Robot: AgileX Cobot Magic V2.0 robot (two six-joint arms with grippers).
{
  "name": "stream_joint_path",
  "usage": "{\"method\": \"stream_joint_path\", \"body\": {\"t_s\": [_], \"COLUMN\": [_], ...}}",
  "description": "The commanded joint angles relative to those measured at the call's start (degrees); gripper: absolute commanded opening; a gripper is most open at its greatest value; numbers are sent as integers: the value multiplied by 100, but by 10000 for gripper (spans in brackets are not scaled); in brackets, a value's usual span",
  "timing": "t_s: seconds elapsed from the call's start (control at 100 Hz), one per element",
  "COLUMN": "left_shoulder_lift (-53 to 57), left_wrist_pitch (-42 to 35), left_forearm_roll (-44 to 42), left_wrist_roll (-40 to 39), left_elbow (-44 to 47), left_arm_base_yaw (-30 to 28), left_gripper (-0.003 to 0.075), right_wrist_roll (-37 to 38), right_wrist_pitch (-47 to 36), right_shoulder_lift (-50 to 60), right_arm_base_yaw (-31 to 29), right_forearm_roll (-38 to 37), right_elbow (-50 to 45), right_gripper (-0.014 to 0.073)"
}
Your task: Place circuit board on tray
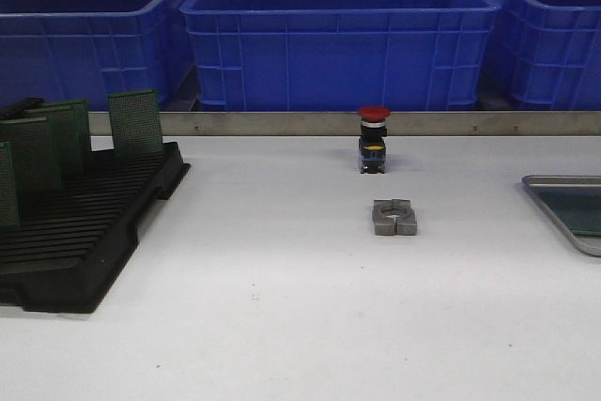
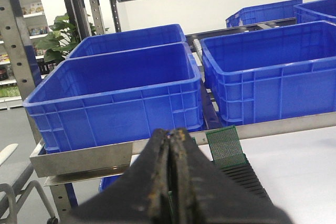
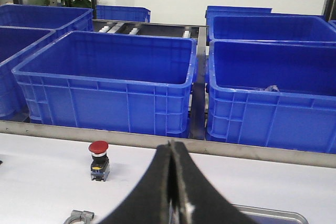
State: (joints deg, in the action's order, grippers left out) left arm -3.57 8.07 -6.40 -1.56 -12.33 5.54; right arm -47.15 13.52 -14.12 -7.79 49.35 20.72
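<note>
Green perforated circuit boards (image 1: 134,120) are standing upright in the slots of the black ribbed plastic rack (image 1: 89,232) at nine o'clock on the white table (image 1: 282,316). The shallow silver-grey metal tray (image 1: 562,196), round-cornered, is lying at three o'clock, holding a dark flat sheet. Glossy blue plastic crates (image 1: 338,39) are lining twelve o'clock. The left gripper (image 2: 170,182) and right gripper (image 3: 171,182) are both showing jaws pressed together, gripping nothing.

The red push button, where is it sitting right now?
In the front view the red push button stands mid-table near the far metal rail, just behind a small grey metal clamp and in front of the blue crates.
</note>
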Motion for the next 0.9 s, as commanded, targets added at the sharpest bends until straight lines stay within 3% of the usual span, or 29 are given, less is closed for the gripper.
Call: {"method": "stream_joint_path", "body": {"t_s": [0.0, 0.34, 0.89], "left_shoulder_lift": [225, 584, 584], "left_wrist_pitch": [-502, -1671, -1563], "left_forearm_roll": [-24, 10, 10], "left_wrist_roll": [-71, -93, -93], "left_elbow": [132, 1282, 1268], "left_arm_base_yaw": [-10, -10, -10], "left_gripper": [-18, -18, -18], "right_wrist_roll": [-51, -51, -51], "right_wrist_pitch": [-290, -290, -285], "right_shoulder_lift": [-40, -40, -40], "right_arm_base_yaw": [7, 7, 7], "right_forearm_roll": [111, 111, 111], "right_elbow": [123, 123, 123], "right_gripper": [-69, -69, -69]}}
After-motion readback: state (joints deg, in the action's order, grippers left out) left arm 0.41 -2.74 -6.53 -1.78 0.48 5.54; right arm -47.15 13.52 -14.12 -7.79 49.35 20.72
